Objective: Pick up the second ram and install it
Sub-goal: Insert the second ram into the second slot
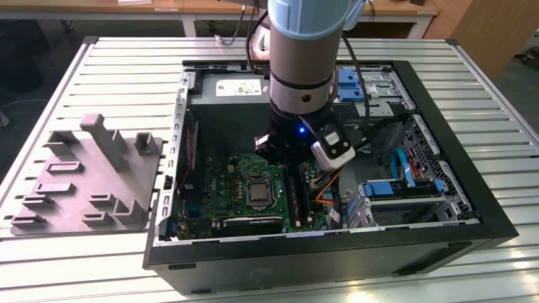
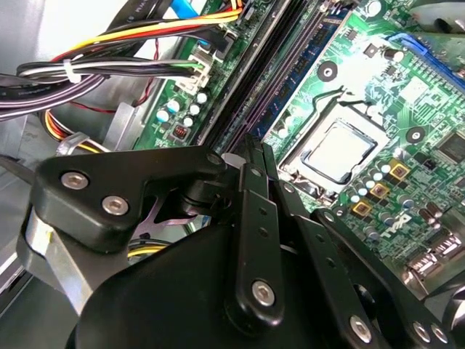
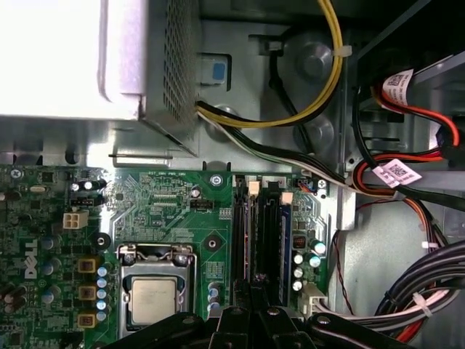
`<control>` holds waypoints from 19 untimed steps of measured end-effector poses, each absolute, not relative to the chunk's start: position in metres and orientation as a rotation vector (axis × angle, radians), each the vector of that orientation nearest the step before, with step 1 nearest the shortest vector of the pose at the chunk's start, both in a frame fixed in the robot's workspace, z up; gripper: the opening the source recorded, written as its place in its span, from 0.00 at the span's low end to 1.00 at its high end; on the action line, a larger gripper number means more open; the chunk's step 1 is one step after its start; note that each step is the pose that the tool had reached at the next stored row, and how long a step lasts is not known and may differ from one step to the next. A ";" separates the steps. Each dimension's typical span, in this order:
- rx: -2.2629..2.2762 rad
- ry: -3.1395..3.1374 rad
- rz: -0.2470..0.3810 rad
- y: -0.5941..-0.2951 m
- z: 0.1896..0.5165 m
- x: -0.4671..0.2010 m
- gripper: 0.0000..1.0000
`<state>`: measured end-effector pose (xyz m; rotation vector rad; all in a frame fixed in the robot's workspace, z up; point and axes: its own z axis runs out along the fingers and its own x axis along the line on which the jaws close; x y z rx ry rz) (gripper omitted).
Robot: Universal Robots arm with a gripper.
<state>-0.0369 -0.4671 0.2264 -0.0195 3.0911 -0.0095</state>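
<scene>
Second ram (image 3: 256,233): thin dark strip on edge among the memory slots (image 3: 270,240), straight beneath the gripper (image 2: 258,149), per the first wrist view. Hung plumb over the motherboard (image 3: 167,196), arm (image 1: 295,69) reaching down into the open case (image 1: 337,265). Closed to a narrow slit on the stick's top edge. Masked the contact itself behind black linkage. Lost the strip's near half under the fingertips (image 2: 251,167). Blended with neighbouring slots, hard to separate. Stood just beside the processor socket (image 3: 154,298), well apart from the grey fixture (image 1: 93,177).
</scene>
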 end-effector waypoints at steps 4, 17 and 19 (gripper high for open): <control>-0.019 3.091 -0.010 -0.467 0.225 -0.037 0.11; -0.019 3.091 -0.009 -0.468 0.224 -0.036 0.11; -0.019 3.091 -0.010 -0.469 0.224 -0.036 0.11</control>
